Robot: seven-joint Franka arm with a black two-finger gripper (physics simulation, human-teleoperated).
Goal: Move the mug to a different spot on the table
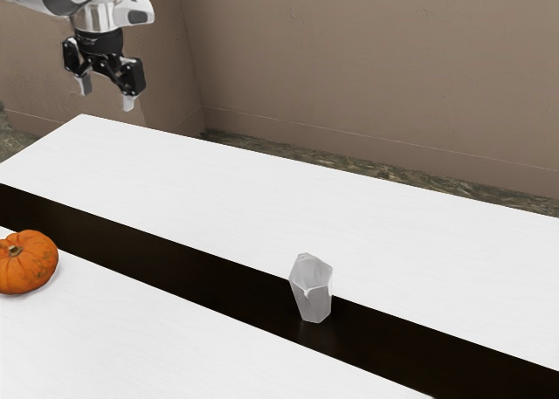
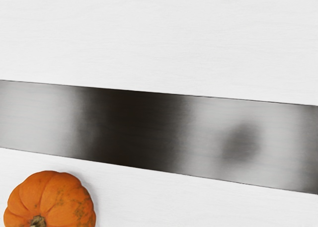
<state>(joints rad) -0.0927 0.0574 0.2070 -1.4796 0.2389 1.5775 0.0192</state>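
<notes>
Your mug [image 1: 311, 287] stands upright on the dark band [image 1: 175, 255] that runs across the white table [image 1: 262, 185]. It is a pale, faceted, translucent cup with its mouth facing up. In the exterior view it sits a little right of the middle, its base on the band with white tabletop on either side. Nothing touches it.

Follow the band toward the exterior view's left and you reach an orange pumpkin [image 1: 26, 261] on the nearer white surface, just beside the band's edge and well apart from the mug. The wrist view looks down on the pumpkin [image 2: 49, 199] too (stem up, ribs and brownish speckles clear). It rests on white just beside the glossy band [image 2: 149, 132], which carries soft dark reflections.

Your gripper [image 1: 106, 96] hangs high in the exterior view's upper left, above the far edge of the table and well away from the mug. Its two fingers point down and are spread apart, with nothing between them. Behind the table is a tan wall [image 1: 393, 58] above a mottled strip of floor [image 1: 393, 168].
</notes>
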